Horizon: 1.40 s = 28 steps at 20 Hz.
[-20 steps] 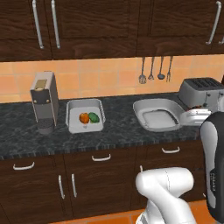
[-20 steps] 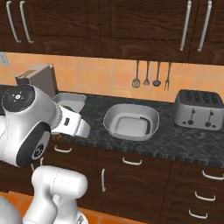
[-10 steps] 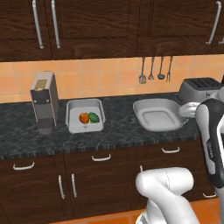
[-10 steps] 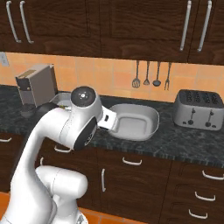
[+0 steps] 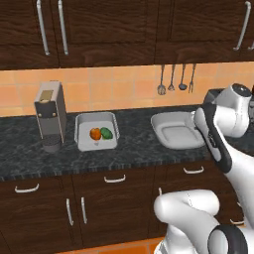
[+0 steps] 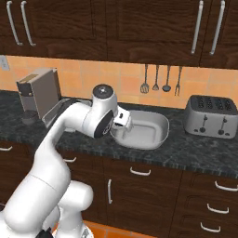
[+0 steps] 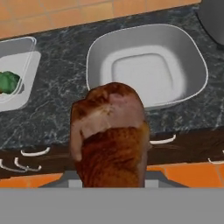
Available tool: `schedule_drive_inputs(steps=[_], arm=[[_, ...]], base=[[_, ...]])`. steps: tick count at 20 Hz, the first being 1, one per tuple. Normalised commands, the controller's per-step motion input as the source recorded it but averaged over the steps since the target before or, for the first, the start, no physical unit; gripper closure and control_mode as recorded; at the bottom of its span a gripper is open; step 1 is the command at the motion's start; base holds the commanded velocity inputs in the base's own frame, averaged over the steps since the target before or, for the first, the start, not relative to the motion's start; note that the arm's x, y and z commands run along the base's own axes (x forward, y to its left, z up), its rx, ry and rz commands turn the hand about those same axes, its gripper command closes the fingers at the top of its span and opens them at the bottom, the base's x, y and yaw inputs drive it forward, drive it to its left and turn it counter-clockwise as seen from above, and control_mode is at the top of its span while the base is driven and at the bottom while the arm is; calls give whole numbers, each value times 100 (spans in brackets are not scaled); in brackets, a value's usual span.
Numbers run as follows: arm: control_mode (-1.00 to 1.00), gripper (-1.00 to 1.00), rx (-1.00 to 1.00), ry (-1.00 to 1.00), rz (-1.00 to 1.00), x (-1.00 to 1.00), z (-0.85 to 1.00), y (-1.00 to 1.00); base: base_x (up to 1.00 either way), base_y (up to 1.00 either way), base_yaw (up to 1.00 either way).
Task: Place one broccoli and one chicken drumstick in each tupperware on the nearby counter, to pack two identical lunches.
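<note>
The claw is pinching a brown chicken drumstick (image 7: 111,135). The fingers are hidden behind the meat, which hangs closest to the hand camera, on the near side of the wide tub (image 7: 146,65), above the counter's front edge.

The wide tub is a light-grey tupperware with rounded corners. It sits on the dark speckled counter (image 5: 124,149). Nothing lies inside it. In the right base view the white arm bends over the near left edge of this tub (image 6: 139,128).

To the left of the wide tub, a little apart, sits the square tub (image 5: 96,131). An orange drumstick (image 5: 95,133) and a green broccoli (image 5: 106,132) lie in it side by side, touching.

Left of the square tub stands a tall grey coffee machine (image 5: 50,115). Just to the right of the wide tub stands a silver toaster (image 6: 209,116).

Under the counter are dark brown cabinet doors and drawers with curved silver handles (image 5: 115,178).

Behind the wide tub the wall is orange tile (image 5: 124,92). Four cooking tools (image 6: 160,79) hang there. Higher still are dark wooden cupboards (image 6: 116,23) with long silver handles.
</note>
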Motion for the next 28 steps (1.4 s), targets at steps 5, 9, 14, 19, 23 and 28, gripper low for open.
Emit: schedule_drive_inputs(steps=[5, 9, 14, 19, 23, 28], arm=[[-100, 100, 0, -1, 0, 85, -57, -5], [-100, 100, -3, -10, -1, 58, -97, -20], [-100, 100, 0, 0, 0, 88, -43, -41], [-100, 100, 6, 3, 1, 91, -2, -36], [-100, 100, 14, 7, 3, 65, 0, -25], [-100, -100, 4, 7, 0, 65, 0, -15]], base=[[0, 0, 0], [0, 0, 0], [0, 0, 0], [0, 0, 0], [0, 0, 0], [0, 0, 0]])
